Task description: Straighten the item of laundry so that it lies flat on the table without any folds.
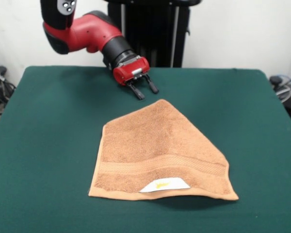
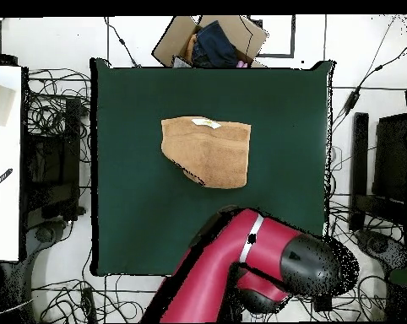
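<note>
The towel lies mid-counter, not yet flat: its far right corner seems folded in, leaving a slanted edge and a peak. The gripper hovers just beyond that peak, fingers apart, holding nothing.

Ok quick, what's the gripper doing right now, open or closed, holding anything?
Gripper: open and empty, hanging above the dark green felt-covered table, just beyond the orange-tan terry-cloth towel, not touching it.
</note>
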{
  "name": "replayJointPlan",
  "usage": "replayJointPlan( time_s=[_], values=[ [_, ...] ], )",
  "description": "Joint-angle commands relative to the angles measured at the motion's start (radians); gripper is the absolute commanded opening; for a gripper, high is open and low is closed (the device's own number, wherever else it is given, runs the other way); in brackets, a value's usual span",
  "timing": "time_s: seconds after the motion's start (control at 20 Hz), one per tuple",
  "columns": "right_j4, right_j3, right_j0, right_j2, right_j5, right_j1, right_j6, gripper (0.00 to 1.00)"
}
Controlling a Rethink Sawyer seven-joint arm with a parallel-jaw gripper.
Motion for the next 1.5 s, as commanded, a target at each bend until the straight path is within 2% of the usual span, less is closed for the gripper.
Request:
replayJointPlan(
  time_s=[0.05,0.6,1.0,1.5],
  values=[
    [0.107,-0.18,0.123,0.166,0.587,0.22,0.404,1.0],
    [0.153,-0.155,0.181,0.156,0.614,0.171,0.462,1.0],
    [0.141,-0.169,0.221,0.156,0.655,0.152,0.522,1.0],
    [0.143,-0.195,0.239,0.149,0.64,0.16,0.558,1.0]
  ],
)
